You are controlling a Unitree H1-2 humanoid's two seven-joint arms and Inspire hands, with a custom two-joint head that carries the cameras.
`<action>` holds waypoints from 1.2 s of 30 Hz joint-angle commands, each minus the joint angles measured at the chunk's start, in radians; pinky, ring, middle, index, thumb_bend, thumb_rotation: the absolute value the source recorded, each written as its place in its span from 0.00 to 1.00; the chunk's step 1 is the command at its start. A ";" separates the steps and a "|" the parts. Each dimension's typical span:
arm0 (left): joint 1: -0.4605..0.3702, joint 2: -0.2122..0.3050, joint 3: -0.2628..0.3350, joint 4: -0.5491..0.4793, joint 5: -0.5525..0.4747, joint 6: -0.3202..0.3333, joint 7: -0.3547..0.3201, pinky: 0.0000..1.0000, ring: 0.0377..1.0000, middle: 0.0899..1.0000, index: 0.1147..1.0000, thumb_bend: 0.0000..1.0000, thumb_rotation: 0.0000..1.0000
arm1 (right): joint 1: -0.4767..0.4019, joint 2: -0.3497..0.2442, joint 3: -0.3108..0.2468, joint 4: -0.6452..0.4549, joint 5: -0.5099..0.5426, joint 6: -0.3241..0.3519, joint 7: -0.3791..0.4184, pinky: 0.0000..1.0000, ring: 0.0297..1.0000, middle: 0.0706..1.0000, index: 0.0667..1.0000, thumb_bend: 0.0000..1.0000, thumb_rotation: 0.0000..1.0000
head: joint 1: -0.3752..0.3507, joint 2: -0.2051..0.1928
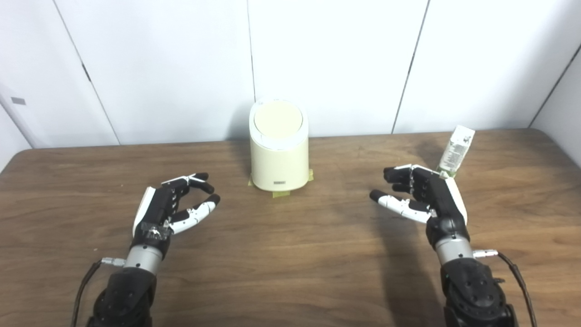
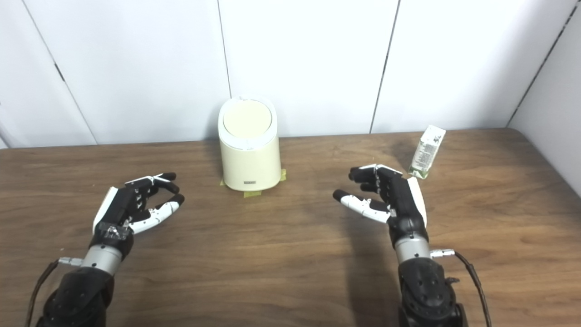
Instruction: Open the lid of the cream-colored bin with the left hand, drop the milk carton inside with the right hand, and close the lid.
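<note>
The cream-colored bin [image 1: 278, 154] stands at the back middle of the wooden table [image 1: 290, 254], its round lid [image 1: 278, 119] down flat. A small white and green milk carton [image 1: 455, 151] stands upright at the back right, leaning slightly. My left hand [image 1: 174, 204] hovers over the table to the bin's front left, open, fingers curled and apart, holding nothing. My right hand [image 1: 422, 195] is open too, in front of and just left of the carton, not touching it. In the right eye view the carton [image 2: 426, 151] shows almost no gap from the right hand [image 2: 386, 195].
Strips of yellow tape [image 1: 281, 193] mark the bin's foot. White wall panels [image 1: 336, 63] rise directly behind the table's far edge. The table's right corner is rounded near the carton.
</note>
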 commanded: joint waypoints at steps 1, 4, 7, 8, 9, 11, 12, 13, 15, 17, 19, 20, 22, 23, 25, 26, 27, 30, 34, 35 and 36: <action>-0.029 0.002 0.001 -0.045 0.011 -0.006 0.013 0.90 0.88 0.79 0.43 0.50 0.07 | -0.040 0.004 -0.013 -0.031 0.030 -0.014 0.004 0.71 0.74 0.68 0.46 0.49 0.12 | -0.002 0.003; -0.028 -0.004 0.007 -0.053 0.004 0.014 0.008 0.88 0.89 0.82 0.69 0.53 0.20 | -0.038 0.007 -0.021 -0.024 0.070 -0.012 0.015 0.73 0.79 0.77 0.74 0.45 0.11 | -0.002 0.003; -0.029 -0.019 0.027 -0.050 -0.060 0.020 -0.010 0.92 0.92 0.87 0.82 0.52 0.36 | -0.034 0.007 -0.028 -0.022 0.116 -0.012 0.032 0.75 0.85 0.85 0.87 0.45 0.41 | -0.001 0.002; -0.029 -0.020 0.030 -0.049 -0.074 0.019 -0.015 0.95 0.94 0.89 0.85 0.50 0.41 | -0.031 0.003 -0.028 -0.018 0.128 -0.018 0.036 0.77 0.87 0.86 0.89 0.49 0.55 | 0.000 0.001; -0.028 -0.022 0.035 -0.047 -0.093 0.016 -0.023 0.98 0.96 0.90 0.89 0.48 0.48 | -0.029 -0.002 -0.030 -0.009 0.140 -0.030 0.043 0.79 0.88 0.87 0.91 0.57 0.70 | 0.002 0.001; -0.027 -0.037 0.056 -0.043 -0.152 0.010 -0.033 1.00 0.98 0.94 0.95 0.46 0.61 | -0.026 -0.011 -0.036 0.012 0.174 -0.055 0.060 0.86 0.92 0.90 0.95 0.62 0.87 | 0.003 -0.002; -0.025 -0.043 0.064 -0.042 -0.174 0.005 -0.037 1.00 0.98 0.96 0.98 0.47 0.68 | -0.025 -0.014 -0.039 0.019 0.186 -0.064 0.067 0.89 0.94 0.92 0.97 0.64 0.95 | 0.003 -0.002; -0.023 -0.045 0.067 -0.041 -0.187 0.003 -0.040 1.00 0.98 0.96 0.98 0.47 0.70 | -0.023 -0.012 -0.043 0.021 0.203 -0.064 0.071 0.89 0.94 0.92 0.98 0.64 0.96 | 0.004 -0.003; -0.018 -0.047 0.071 -0.043 -0.207 0.005 -0.047 1.00 0.99 0.99 1.00 0.52 0.86 | -0.018 -0.011 -0.046 0.022 0.228 -0.059 0.077 0.95 0.97 0.94 0.99 0.67 0.99 | 0.003 -0.005; -0.014 -0.049 0.074 -0.045 -0.229 0.008 -0.054 1.00 1.00 1.00 1.00 0.57 0.93 | -0.011 -0.012 -0.045 0.019 0.243 -0.059 0.083 0.97 0.99 0.96 1.00 0.72 1.00 | 0.003 -0.008; -0.010 -0.046 0.071 -0.050 -0.243 0.011 -0.060 1.00 1.00 1.00 1.00 0.61 0.94 | -0.005 -0.013 -0.042 0.011 0.257 -0.060 0.089 0.99 1.00 0.97 1.00 0.75 1.00 | 0.005 -0.009; -0.008 -0.044 0.069 -0.053 -0.247 0.012 -0.061 1.00 1.00 1.00 1.00 0.63 0.94 | -0.003 -0.014 -0.043 0.011 0.266 -0.063 0.094 0.99 1.00 0.98 1.00 0.76 1.00 | 0.005 -0.009; -0.003 -0.042 0.064 -0.061 -0.251 0.015 -0.063 1.00 1.00 1.00 1.00 0.65 0.94 | 0.001 -0.015 -0.046 0.012 0.282 -0.072 0.101 1.00 1.00 0.99 1.00 0.78 1.00 | 0.001 -0.013; -0.002 -0.043 0.062 -0.063 -0.251 0.017 -0.063 1.00 1.00 1.00 1.00 0.65 0.94 | 0.004 -0.015 -0.047 0.011 0.289 -0.076 0.103 1.00 1.00 0.99 1.00 0.78 1.00 | 0.000 -0.015; -0.001 -0.045 0.058 -0.070 -0.249 0.019 -0.061 1.00 1.00 1.00 1.00 0.67 0.94 | 0.009 -0.016 -0.049 0.007 0.297 -0.080 0.104 1.00 1.00 0.99 1.00 0.78 1.00 | -0.003 -0.019; -0.001 -0.047 0.055 -0.075 -0.244 0.021 -0.058 1.00 1.00 1.00 1.00 0.67 0.94 | 0.012 -0.017 -0.049 0.004 0.301 -0.081 0.104 1.00 1.00 0.99 1.00 0.77 1.00 | -0.003 -0.023; -0.006 -0.051 0.051 -0.078 -0.239 0.025 -0.053 1.00 1.00 1.00 1.00 0.67 0.94 | 0.018 -0.018 -0.051 0.001 0.306 -0.083 0.106 1.00 1.00 0.99 1.00 0.77 1.00 | 0.000 -0.036; -0.050 -0.058 0.028 -0.080 -0.202 0.028 -0.036 1.00 1.00 1.00 1.00 0.64 0.93 | 0.037 -0.026 -0.053 0.000 0.316 -0.104 0.113 1.00 1.00 0.99 1.00 0.75 1.00 | 0.004 -0.075; -0.135 -0.050 -0.014 -0.078 -0.115 0.054 -0.009 0.96 0.98 0.99 1.00 0.64 0.89 | 0.064 -0.028 -0.051 -0.005 0.313 -0.128 0.111 0.99 1.00 0.98 1.00 0.72 1.00 | 0.008 -0.115; -0.159 -0.050 -0.020 -0.074 -0.100 0.060 -0.007 0.95 0.98 0.99 1.00 0.65 0.88 | 0.070 -0.025 -0.051 -0.008 0.312 -0.132 0.107 0.98 1.00 0.98 1.00 0.72 1.00 | 0.009 -0.121; -0.174 -0.049 -0.024 -0.070 -0.090 0.064 -0.005 0.94 0.97 0.99 0.99 0.64 0.86 | 0.073 -0.023 -0.051 -0.010 0.311 -0.135 0.105 0.98 1.00 0.97 1.00 0.72 1.00 | 0.010 -0.124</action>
